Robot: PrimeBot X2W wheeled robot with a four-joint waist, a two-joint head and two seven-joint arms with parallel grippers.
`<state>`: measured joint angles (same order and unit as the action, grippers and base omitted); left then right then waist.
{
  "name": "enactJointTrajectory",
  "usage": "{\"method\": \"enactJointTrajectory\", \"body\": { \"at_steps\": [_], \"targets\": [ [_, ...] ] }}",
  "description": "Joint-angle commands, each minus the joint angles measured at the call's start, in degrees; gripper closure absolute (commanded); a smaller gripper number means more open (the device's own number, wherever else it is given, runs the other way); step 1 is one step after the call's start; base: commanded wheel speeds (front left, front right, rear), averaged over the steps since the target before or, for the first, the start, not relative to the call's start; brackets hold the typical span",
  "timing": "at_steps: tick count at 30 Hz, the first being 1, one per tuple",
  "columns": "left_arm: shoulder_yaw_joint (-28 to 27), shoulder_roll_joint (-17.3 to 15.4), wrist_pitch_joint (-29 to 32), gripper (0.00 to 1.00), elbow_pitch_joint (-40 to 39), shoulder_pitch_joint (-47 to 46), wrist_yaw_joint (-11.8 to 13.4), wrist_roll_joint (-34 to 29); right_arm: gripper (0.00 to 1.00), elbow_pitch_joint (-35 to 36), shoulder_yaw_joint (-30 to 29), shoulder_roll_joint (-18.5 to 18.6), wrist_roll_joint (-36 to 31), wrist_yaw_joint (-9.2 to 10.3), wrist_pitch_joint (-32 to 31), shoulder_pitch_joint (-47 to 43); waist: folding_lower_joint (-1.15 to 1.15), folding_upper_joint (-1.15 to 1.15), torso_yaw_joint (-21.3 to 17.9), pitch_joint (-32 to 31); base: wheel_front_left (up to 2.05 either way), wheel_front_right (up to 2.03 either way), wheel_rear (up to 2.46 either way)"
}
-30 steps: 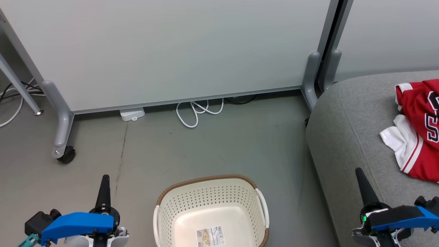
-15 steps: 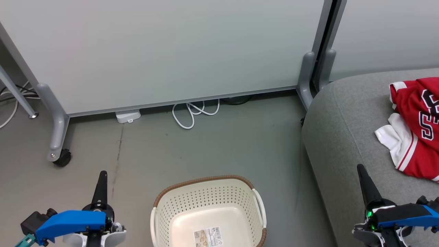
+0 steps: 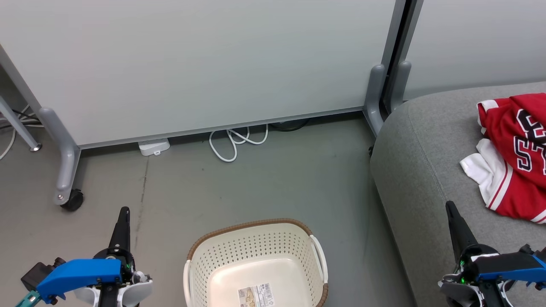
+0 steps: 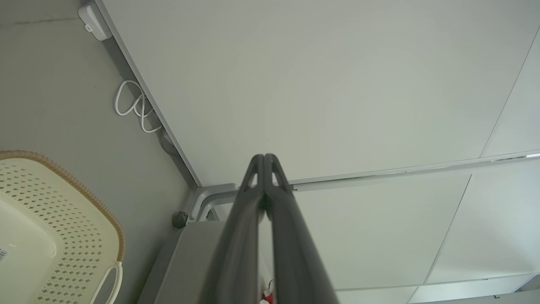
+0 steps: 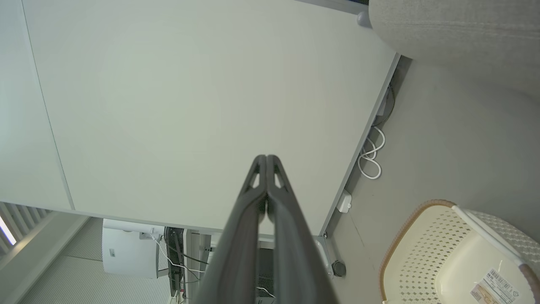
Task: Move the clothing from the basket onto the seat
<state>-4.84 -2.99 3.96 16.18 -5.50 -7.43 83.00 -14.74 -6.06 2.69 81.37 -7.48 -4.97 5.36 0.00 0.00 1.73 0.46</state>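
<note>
The red clothing [image 3: 514, 151] with white trim and black-and-white letters lies crumpled on the light-grey seat [image 3: 422, 157] at the right edge of the head view. The cream perforated basket [image 3: 256, 251] with its brown rim stands on the floor at bottom centre, holding nothing but the barcode label [image 3: 256, 295] on its bottom. My left gripper [image 3: 124, 212] is shut, to the left of the basket above the floor. My right gripper [image 3: 449, 206] is shut over the seat's front edge, apart from the clothing. Both wrist views show fingers pressed together [image 4: 264, 157] [image 5: 266, 157].
A white partition panel [image 3: 204, 64] on grey legs with a castor [image 3: 71, 200] stands behind the basket. A looped white cable [image 3: 234, 143] and a white power adapter [image 3: 153, 147] lie at its foot. Grey floor [image 3: 256, 187] lies open between partition, basket and seat.
The whole head view has shifted left, so the camera has turned right. Both grippers sit a little higher in the picture, still shut. Clothing and basket keep their places.
</note>
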Motion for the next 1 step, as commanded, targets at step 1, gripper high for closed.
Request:
{"method": "enactJointTrajectory", "body": {
  "at_steps": [1],
  "targets": [
    [-0.37, -0.02, 0.22, 1.00, -0.54, -0.88, -0.08, 0.75, 1.00, 0.44, -0.20, 0.29, 0.97, -0.02, -0.18, 0.91, 0.00, 0.00, -0.05, -0.01, 0.00, 0.00, 0.00]
  ]
}}
